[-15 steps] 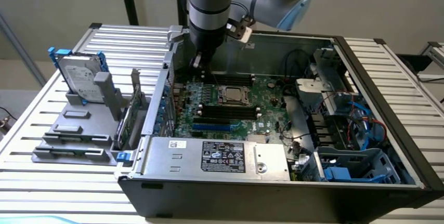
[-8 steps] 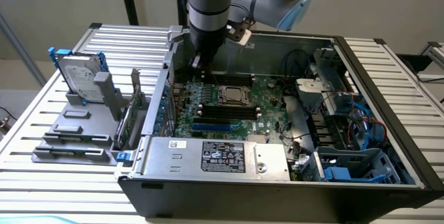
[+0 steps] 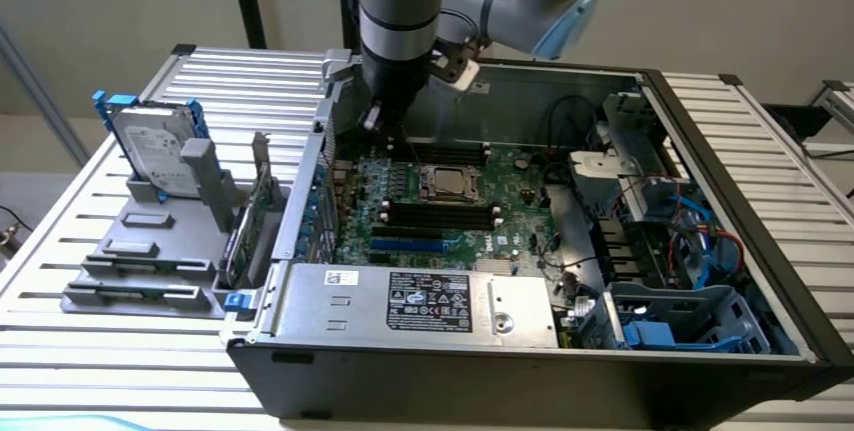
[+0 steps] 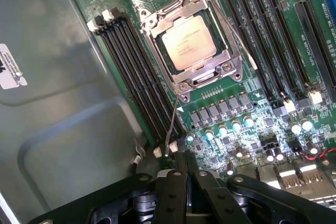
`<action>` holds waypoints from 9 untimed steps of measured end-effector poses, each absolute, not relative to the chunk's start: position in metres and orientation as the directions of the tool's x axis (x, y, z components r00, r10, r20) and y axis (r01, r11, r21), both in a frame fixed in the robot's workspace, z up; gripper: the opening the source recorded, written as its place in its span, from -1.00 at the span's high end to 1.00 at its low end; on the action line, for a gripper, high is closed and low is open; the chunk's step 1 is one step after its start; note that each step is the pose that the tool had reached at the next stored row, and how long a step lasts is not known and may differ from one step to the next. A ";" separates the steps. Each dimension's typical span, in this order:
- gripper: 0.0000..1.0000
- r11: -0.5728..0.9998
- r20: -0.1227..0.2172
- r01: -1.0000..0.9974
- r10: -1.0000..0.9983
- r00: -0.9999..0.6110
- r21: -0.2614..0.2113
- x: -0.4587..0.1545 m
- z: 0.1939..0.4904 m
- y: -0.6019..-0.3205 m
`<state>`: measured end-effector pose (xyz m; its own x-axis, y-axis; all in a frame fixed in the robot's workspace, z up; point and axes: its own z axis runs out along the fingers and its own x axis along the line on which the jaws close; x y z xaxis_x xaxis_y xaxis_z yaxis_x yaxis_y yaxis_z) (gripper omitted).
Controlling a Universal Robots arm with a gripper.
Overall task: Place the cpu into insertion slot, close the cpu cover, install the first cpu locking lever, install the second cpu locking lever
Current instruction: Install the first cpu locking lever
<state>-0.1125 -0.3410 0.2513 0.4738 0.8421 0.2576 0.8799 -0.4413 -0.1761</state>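
At the exterior view's left, a hard drive (image 3: 154,146) stands on a grey fixture (image 3: 147,251) on the slatted metal table (image 3: 80,351), well apart from the work. Next comes the open computer case (image 3: 534,391), where the arm reaches down over the green motherboard (image 3: 521,221). In the wrist view the gripper (image 4: 185,163) has its fingers (image 4: 173,182) pressed together with nothing between them. Its tips are just beside the free end of a thin wire locking lever (image 4: 172,124) that stands raised from the socket's corner; I cannot tell whether they touch. Further along, the cpu (image 4: 188,43) lies flat in the insertion slot (image 4: 164,55) with the cpu cover (image 4: 170,10) down over its edges, and a second lever (image 4: 242,48) runs along the far side. The raised lever looks like springy steel wire, light yet stiff at its hinge and likely to slip off smooth fingers, so its free end seems the place to bear on. The chip beneath is probably fragile. Room is tight: memory slots (image 4: 131,61) flank the socket and capacitors (image 4: 223,129) crowd near the fingers.
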 end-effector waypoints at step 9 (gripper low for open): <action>0.79 -0.521 0.283 0.831 0.781 0.556 -0.195 -0.112 0.249 -0.341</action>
<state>-0.1125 -0.3411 0.2494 0.5565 0.7810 0.2834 0.8309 -0.5213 -0.1948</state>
